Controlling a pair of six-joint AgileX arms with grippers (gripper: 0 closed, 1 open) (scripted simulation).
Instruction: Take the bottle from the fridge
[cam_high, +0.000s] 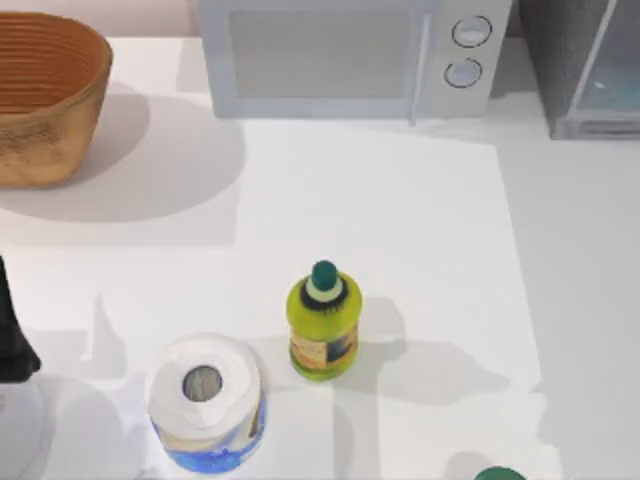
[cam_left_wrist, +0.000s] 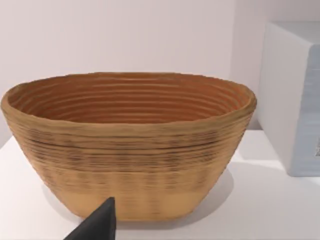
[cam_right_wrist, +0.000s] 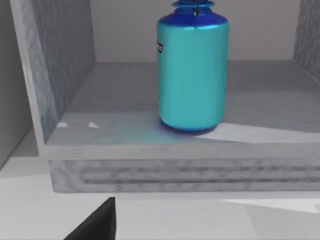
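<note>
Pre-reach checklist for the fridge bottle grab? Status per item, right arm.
1. Bottle in the fridge: ok, it stands upright on the fridge floor in the right wrist view.
2. Front of the fridge open toward the wrist camera: ok, nothing stands between the camera and the bottle.
3. Right gripper aimed at the bottle: ok, roughly; the bottle sits just right of centre, beyond the fridge's front lip.
4. Right gripper open wide enough: cannot tell, one dark fingertip shows.
5. Bottle already gripped: not ok, the fingertip is outside the fridge, apart from it.
6. Left gripper out of the way: ok, it faces the basket at the table's left.
</note>
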